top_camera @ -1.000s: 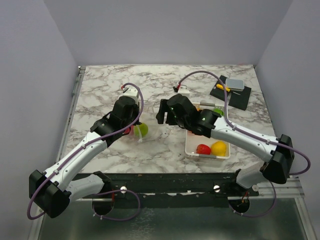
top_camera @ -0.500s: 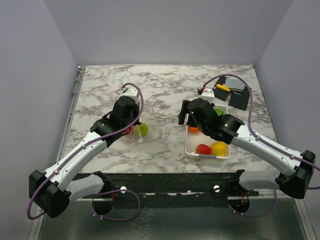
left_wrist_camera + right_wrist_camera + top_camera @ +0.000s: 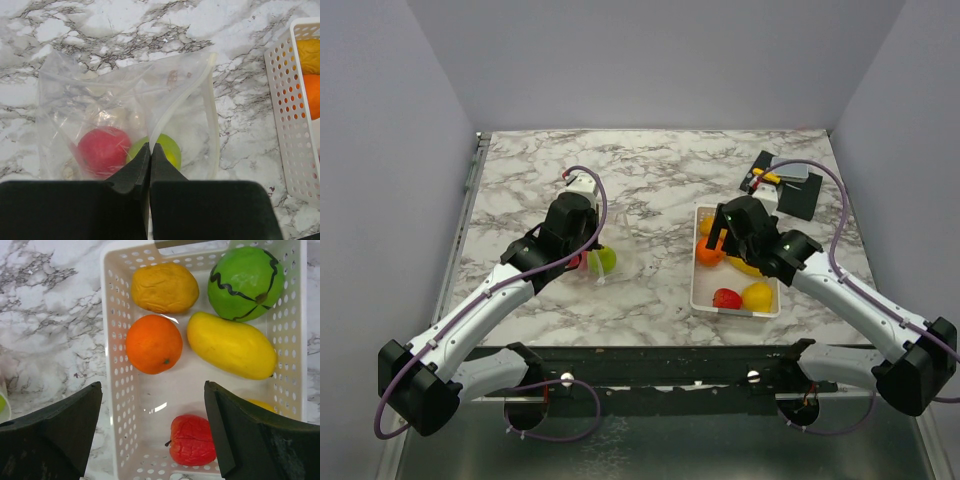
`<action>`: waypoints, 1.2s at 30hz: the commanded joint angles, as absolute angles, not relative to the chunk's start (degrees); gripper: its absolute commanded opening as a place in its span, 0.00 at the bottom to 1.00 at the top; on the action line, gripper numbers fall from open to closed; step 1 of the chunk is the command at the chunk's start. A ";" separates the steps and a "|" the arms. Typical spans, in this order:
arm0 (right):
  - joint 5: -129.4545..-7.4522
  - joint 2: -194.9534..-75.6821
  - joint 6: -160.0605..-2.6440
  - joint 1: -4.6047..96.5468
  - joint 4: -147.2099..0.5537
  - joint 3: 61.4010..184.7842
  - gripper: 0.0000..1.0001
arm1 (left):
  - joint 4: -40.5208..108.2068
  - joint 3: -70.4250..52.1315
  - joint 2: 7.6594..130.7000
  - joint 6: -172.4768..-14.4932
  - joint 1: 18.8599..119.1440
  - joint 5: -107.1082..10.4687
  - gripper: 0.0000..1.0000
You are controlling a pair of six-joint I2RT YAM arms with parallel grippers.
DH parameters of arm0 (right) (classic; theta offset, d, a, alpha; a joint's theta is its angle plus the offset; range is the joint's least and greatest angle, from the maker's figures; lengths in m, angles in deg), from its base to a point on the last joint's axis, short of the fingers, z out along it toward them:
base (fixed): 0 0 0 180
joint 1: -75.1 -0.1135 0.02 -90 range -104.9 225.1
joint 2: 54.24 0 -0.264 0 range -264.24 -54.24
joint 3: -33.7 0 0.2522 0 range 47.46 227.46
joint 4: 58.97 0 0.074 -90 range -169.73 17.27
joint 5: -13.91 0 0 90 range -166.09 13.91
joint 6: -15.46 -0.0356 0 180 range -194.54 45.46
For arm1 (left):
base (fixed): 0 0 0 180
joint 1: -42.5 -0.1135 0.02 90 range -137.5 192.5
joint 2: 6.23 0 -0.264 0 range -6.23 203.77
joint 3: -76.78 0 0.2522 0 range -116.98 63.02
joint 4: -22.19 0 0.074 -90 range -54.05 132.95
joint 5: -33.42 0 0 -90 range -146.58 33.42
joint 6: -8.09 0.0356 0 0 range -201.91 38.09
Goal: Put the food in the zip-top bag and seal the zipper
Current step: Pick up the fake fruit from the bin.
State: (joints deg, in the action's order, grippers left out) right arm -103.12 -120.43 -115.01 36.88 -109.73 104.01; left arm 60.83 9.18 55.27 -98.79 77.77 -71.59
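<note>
The clear zip-top bag [image 3: 125,100] lies on the marble left of centre, also in the top view [image 3: 592,262]. It holds a red fruit [image 3: 102,150] and a green fruit [image 3: 169,146]. My left gripper [image 3: 150,148] is shut on the pale zipper strip [image 3: 175,107] at the bag's mouth, and the other side of the mouth arcs away to the right. My right gripper [image 3: 152,384] is open and empty above the white basket [image 3: 114,390], over its near half. In the basket lie an orange [image 3: 153,343], a dull orange fruit [image 3: 164,287], a green melon [image 3: 245,282], a yellow mango [image 3: 231,345] and a red apple [image 3: 192,440].
The white basket [image 3: 697,290] stands right of centre in the top view. A black mat [image 3: 802,200] with a grey object [image 3: 790,168] and a small yellow item lies at the back right. Grey walls enclose the table on three sides.
My right arm has swung to the right, from near the bag's mouth to above the basket. The left gripper and the bag have not moved.
</note>
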 commanded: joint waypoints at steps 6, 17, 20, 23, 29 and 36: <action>-92.12 -122.68 -112.25 43.71 -102.45 98.80 0.90 | 60.06 9.85 55.38 -98.52 77.75 -71.61 0.00; -80.84 -129.12 -110.80 50.89 -93.16 95.06 0.92 | 60.12 9.85 55.69 -98.45 77.76 -71.78 0.00; -78.42 -130.70 -110.67 51.98 -91.32 94.79 0.93 | 60.07 9.82 55.95 -98.34 77.75 -71.79 0.00; -76.81 -132.22 -110.68 52.66 -90.00 94.61 0.93 | 60.10 9.76 56.15 -98.36 77.76 -71.82 0.00; -76.53 -134.83 -110.94 53.23 -88.32 94.65 0.93 | 60.07 9.76 56.43 -98.34 77.75 -71.92 0.00; -74.20 -137.90 -111.63 53.32 -85.93 93.58 0.90 | 60.11 9.76 56.87 -98.26 77.77 -71.91 0.00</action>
